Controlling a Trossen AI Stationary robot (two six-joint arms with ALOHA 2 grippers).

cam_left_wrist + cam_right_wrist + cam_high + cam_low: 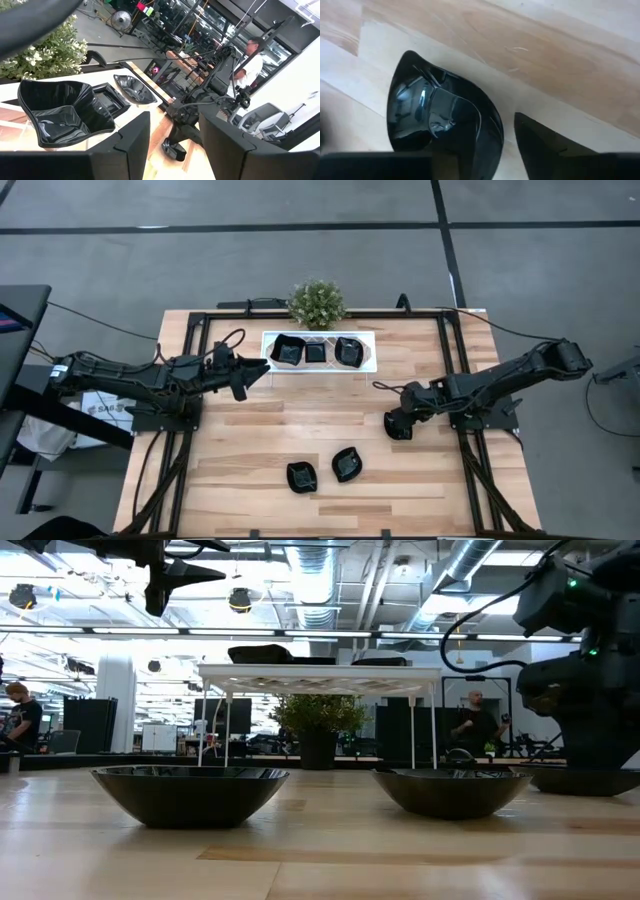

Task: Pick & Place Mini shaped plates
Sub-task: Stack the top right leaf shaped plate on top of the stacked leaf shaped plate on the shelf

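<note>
lying under the right pincer point(398, 427) – a black plate point(440, 117), one finger over its rim, not yet clamped.

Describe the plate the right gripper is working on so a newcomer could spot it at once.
Start at the white tray by the potted plant at the table's far edge, then look toward the right arm. Its right gripper is down over a glossy black plate. Unlike the two loose plates near the front edge, it sits under a gripper.
</note>
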